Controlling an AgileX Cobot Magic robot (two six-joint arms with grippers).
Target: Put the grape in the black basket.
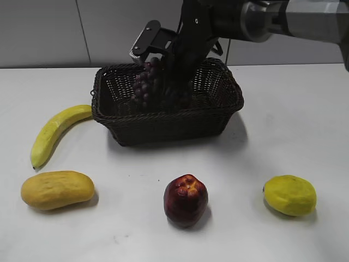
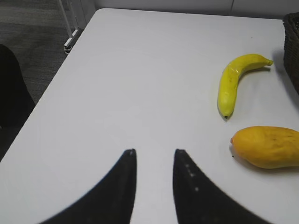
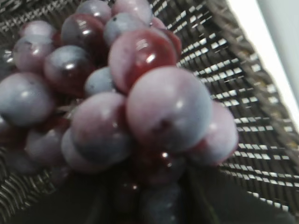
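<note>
One bunch of dark purple-red grapes [image 1: 155, 87] hangs inside the one dark woven wicker basket [image 1: 163, 124], being released by the right hand [image 1: 163, 60]; its fingertips are hidden behind the fruit. Left hand [image 2: 154, 156] fingers apart, holding nothing, over the white tabletop [image 2: 140, 84]. Around the basket: one yellow banana [image 1: 54, 132], one orange mango [image 1: 57, 189], one dark red apple [image 1: 186, 200], one yellow lemon [image 1: 290, 195].

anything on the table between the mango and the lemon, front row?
Yes: the dark red apple sits alone between the mango and the lemon, apart from both, with bare table on either side. Exterior view shows it.
</note>
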